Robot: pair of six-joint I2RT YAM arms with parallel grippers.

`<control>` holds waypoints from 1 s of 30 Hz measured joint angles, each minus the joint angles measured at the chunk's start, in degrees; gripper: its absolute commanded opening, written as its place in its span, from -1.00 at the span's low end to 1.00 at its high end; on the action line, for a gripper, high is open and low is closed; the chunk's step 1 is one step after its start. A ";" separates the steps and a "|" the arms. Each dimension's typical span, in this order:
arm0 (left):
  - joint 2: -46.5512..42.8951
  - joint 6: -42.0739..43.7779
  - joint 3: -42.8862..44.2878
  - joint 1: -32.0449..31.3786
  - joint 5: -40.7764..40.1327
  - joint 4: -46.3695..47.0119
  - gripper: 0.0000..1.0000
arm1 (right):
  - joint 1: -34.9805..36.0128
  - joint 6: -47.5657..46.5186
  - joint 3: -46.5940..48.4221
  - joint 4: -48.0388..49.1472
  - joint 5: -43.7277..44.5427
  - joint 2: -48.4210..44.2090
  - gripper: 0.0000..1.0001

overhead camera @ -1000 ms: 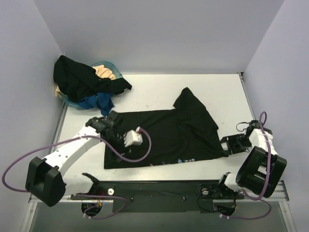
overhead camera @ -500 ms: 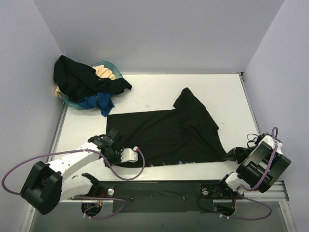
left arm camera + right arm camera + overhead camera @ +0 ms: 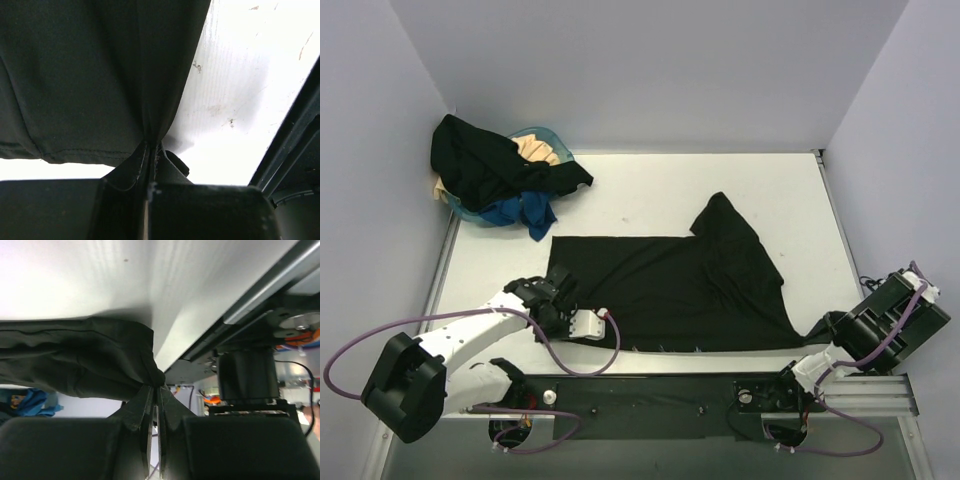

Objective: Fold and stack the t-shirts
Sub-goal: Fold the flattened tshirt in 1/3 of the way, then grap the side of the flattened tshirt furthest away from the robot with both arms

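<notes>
One black t-shirt (image 3: 680, 285) lies spread across the white table (image 3: 640, 195), one sleeve pointing toward the back. My left gripper (image 3: 560, 305) is shut on its near left corner. In the left wrist view the cloth (image 3: 95, 70) bunches into the closed fingertips (image 3: 151, 147). My right gripper (image 3: 828, 325) is shut on the near right corner, off by the table's right front edge. The right wrist view shows that gathered cloth (image 3: 80, 357) pinched at the tips (image 3: 156, 386). More t-shirts, black (image 3: 480, 160), cream and blue (image 3: 520, 212), are heaped at the back left.
The heap sits in a teal basket (image 3: 467, 212) in the back left corner. A black rail (image 3: 670, 385) with the arm bases runs along the near edge. Grey walls enclose the left, back and right sides.
Both grippers have shut on the shirt's near corners. The left one dropped from over the shirt to its left corner. The right arm swung right and nearer, pulling the shirt flatter.
</notes>
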 measured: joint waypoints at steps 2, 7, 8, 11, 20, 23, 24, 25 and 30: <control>0.00 0.70 0.57 -0.37 -0.02 -0.76 -1.00 | -0.09 -0.81 0.33 -1.40 1.60 1.07 -0.97; 1.11 1.97 1.84 -3.54 -0.57 -2.89 0.20 | -0.20 -1.20 0.59 -2.19 5.51 2.80 -0.23; 1.46 2.23 2.16 -3.89 -0.59 -3.43 0.26 | -0.26 -1.49 0.85 -2.25 5.97 3.08 -0.17; 2.56 1.92 4.70 -4.20 -0.07 -6.93 0.29 | -0.31 -1.73 3.13 -2.64 6.88 3.58 -0.13; 10.08 -1.68 26.14 12.17 6.67 -13.62 0.07 | 22.32 -2.56 33.29 1.55 11.96 3.85 -0.09; 19.17 -9.88 38.01 20.09 9.38 -10.43 0.01 | 36.00 -4.59 46.62 4.55 10.73 8.81 -0.07; 22.47 -13.20 41.57 22.12 10.36 -9.18 0.01 | 39.89 -5.46 50.99 5.75 10.16 11.41 -0.07; 25.92 -16.31 44.78 24.06 11.28 -7.96 0.01 | 43.45 -6.40 54.90 7.06 9.31 14.40 -0.06; 40.04 -30.14 54.75 30.45 14.91 -3.98 0.10 | 52.68 -9.97 72.24 10.47 3.34 31.76 0.49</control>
